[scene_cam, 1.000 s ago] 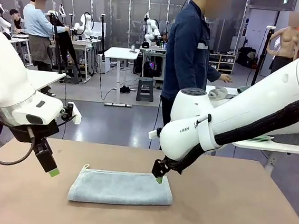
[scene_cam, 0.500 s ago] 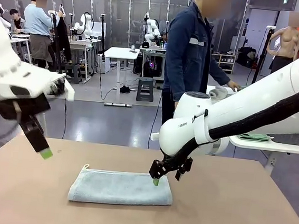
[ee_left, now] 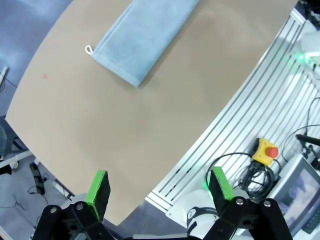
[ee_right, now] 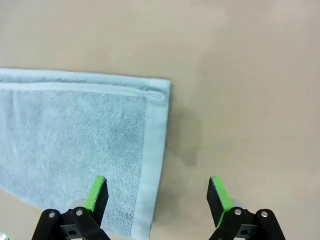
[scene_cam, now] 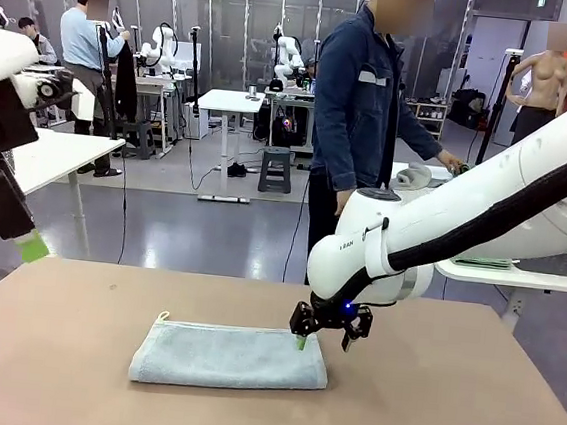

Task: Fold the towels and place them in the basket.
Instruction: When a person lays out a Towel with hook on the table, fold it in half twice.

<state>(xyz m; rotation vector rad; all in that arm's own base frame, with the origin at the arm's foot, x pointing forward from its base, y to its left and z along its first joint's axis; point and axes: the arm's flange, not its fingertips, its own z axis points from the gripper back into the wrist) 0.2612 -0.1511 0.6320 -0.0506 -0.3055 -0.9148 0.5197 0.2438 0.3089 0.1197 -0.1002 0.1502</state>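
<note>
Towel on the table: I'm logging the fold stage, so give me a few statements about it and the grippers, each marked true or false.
The light blue towel lies folded on the table. True.
The right gripper is shut on the towel. False: its jaws stand open over the towel's right end.
The left gripper hovers above the towel. False: it hangs open off to the left.
The cord loop is at the towel's far left corner. True.
</note>
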